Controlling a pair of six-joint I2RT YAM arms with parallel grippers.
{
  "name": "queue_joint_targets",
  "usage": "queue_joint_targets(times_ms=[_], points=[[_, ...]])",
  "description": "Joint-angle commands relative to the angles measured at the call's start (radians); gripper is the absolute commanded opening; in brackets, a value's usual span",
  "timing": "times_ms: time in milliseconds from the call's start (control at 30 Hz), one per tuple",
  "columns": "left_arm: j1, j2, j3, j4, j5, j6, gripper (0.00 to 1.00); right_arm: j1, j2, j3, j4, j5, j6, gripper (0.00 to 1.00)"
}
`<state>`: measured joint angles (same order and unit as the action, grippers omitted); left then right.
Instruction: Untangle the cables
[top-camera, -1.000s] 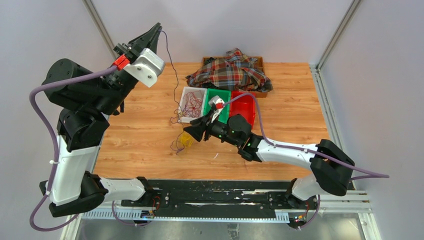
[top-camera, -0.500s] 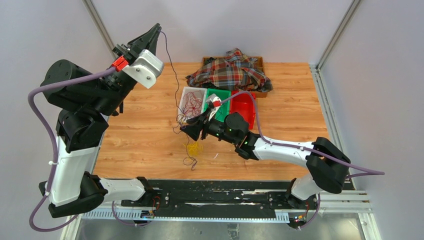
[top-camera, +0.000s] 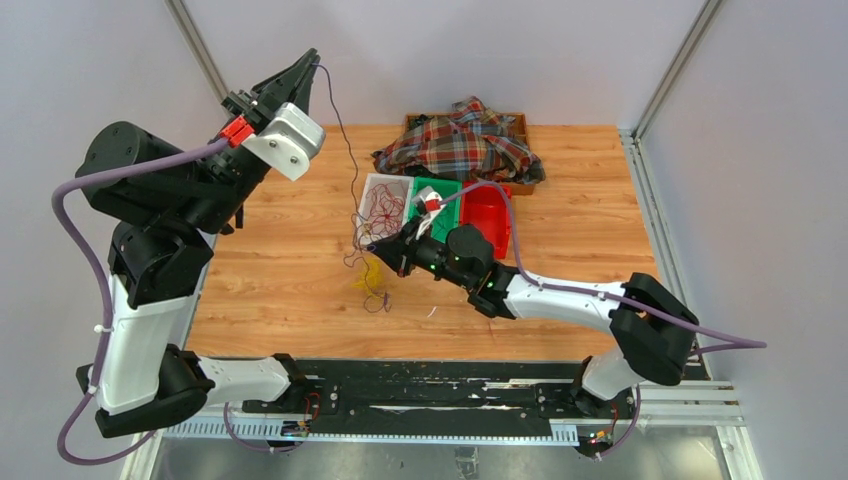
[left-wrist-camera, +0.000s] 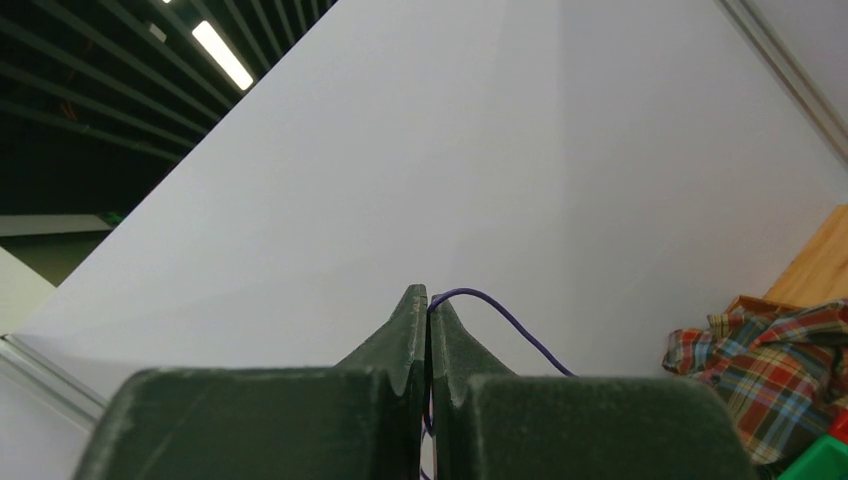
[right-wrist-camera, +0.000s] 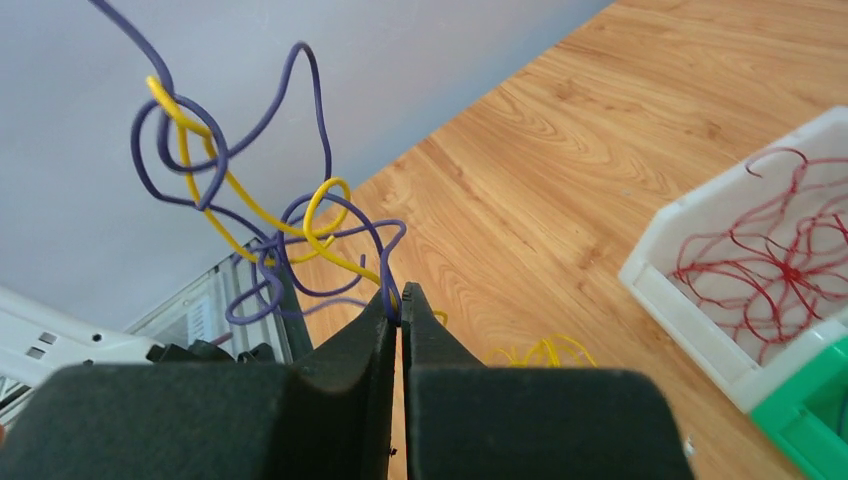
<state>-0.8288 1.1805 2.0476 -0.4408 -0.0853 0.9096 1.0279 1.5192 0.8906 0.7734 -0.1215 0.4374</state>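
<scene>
purple wire (left-wrist-camera: 505, 310) pinched in left gripper (left-wrist-camera: 428, 300) | yellow-purple tangle (right-wrist-camera: 268, 243) in right gripper (right-wrist-camera: 400, 300)

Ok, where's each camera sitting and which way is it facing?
Top: above and behind the bases, looking down on the table; both arms show, left gripper raised, right gripper low.
Left wrist: on the raised arm, looking along its shut fingers at the white wall; purple wire pinched at the tips, cloth lower right.
Right wrist: looking along its shut fingers across the table; tangle at the tips, white bin right.
Shared: top and left wrist both see the cloth; top and right wrist, the white bin.
</scene>
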Motion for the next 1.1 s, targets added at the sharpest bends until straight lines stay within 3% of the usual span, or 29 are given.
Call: queue_joint_targets(times_ms=[0,100,433,600,833,1067], points=[[-0.009,-0.019,0.011,0.029,-0.014,0.058,0.01,0.004,-0.084,-0.092,-0.047,0.078,-0.001,0.01],[-0.009,-0.021,0.003,0.048,-0.043,0.102,0.01,-0.001,-0.191,-0.19,-0.124,0.125,0.013,0.01],[-0.009,-0.005,0.001,0.168,-0.139,0.223,0.01,-0.004,-0.592,-0.357,-0.791,0.387,0.121,0.01],[-0.009,0.017,0.024,0.262,-0.176,0.321,0.01,-0.017,-0.697,-0.387,-1.019,0.446,0.226,0.01],[-0.009,0.078,0.113,0.422,-0.202,0.44,0.01,-0.03,-0.708,-0.381,-1.157,0.459,0.25,0.01],[-0.009,0.244,0.448,0.621,-0.146,0.477,0.0,-0.037,-0.674,-0.356,-1.21,0.422,0.23,0.01]])
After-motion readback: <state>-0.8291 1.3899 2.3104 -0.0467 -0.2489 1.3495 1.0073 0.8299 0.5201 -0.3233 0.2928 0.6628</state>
